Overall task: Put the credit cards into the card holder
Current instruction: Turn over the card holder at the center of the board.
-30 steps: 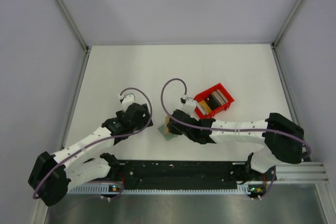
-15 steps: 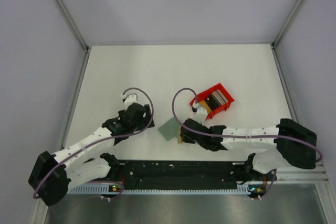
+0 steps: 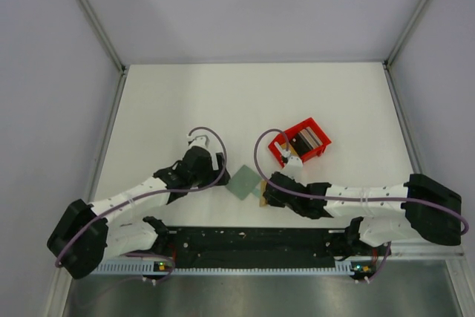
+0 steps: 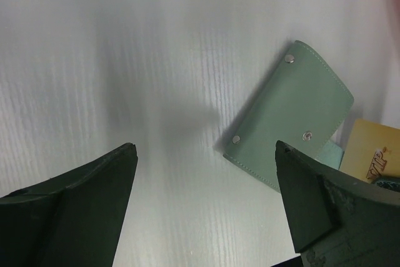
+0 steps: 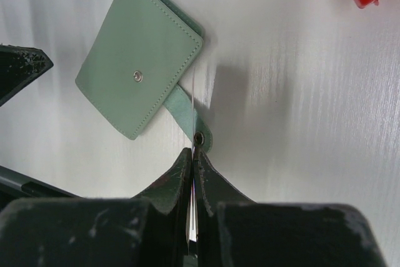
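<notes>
Both arms have moved: the left reached in toward the card holder, and the right drew back off it.
Seen from above, the left gripper [image 4: 203,154] gapes wide and empty at the card holder's [image 4: 294,107] 9 o'clock, probably to steady it. The holder lies flat and folded, strap loose. At its 4 o'clock the right gripper [image 5: 192,154] pinches a tan credit card [image 4: 375,154] edge-on, likely for slotting. The red bin [image 3: 286,155] sits at its 2 o'clock.

Likely a robotics lab test cell, white table [image 3: 185,102], plain grey enclosure walls [image 3: 37,109], aluminium frame rails [image 3: 89,12]
</notes>
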`<act>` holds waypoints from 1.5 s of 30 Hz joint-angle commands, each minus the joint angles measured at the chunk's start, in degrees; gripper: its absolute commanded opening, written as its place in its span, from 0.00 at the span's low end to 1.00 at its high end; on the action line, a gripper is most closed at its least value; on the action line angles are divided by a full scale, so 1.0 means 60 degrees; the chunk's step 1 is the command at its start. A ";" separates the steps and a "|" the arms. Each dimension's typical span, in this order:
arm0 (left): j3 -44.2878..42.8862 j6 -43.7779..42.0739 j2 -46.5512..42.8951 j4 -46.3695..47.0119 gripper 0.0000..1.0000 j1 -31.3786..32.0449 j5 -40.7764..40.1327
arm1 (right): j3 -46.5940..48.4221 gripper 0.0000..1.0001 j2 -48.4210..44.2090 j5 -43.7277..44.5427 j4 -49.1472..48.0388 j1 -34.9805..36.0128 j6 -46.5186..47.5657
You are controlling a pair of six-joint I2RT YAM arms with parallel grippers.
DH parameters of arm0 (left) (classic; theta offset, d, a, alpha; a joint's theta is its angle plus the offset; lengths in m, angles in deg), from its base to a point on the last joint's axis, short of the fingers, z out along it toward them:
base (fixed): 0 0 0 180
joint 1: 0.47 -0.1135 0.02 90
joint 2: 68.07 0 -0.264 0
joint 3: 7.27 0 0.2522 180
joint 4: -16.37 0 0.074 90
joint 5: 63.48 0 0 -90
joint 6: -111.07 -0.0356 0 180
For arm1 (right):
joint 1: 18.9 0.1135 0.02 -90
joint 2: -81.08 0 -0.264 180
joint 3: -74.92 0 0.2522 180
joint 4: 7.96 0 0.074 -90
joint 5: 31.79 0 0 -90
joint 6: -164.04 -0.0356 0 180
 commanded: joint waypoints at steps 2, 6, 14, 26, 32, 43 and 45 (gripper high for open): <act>0.0233 -0.0314 0.0178 0.1344 0.93 0.0051 0.0931 | -0.0033 0.00 -0.0015 0.0249 -0.0261 -0.0028 -0.0234; 0.0453 -0.0402 0.0310 0.1916 0.90 0.0124 0.1679 | -0.0515 0.00 -0.0175 -0.0599 -0.1021 -0.0613 -0.0219; 0.0483 -0.0636 0.0822 0.2488 0.84 0.0227 0.2295 | -0.0897 0.00 -0.0132 -0.1655 -0.2121 -0.1259 -0.0219; 0.0614 -0.0358 0.1248 0.2796 0.46 0.0548 0.2662 | -0.0853 0.00 -0.0044 -0.2563 -0.2766 -0.2225 0.0278; 0.0688 -0.0153 0.1408 0.3089 0.37 0.0871 0.2837 | -0.0678 0.00 0.0015 -0.2974 -0.2957 -0.2490 0.0864; 0.0352 -0.0182 0.1497 0.2769 0.36 0.1120 0.2399 | -0.0180 0.00 0.0220 -0.3545 -0.3177 -0.2563 0.1582; 0.0234 -0.0299 0.1467 0.2461 0.38 0.1120 0.2150 | 0.0010 0.00 0.0220 -0.3604 -0.3002 -0.2578 0.1758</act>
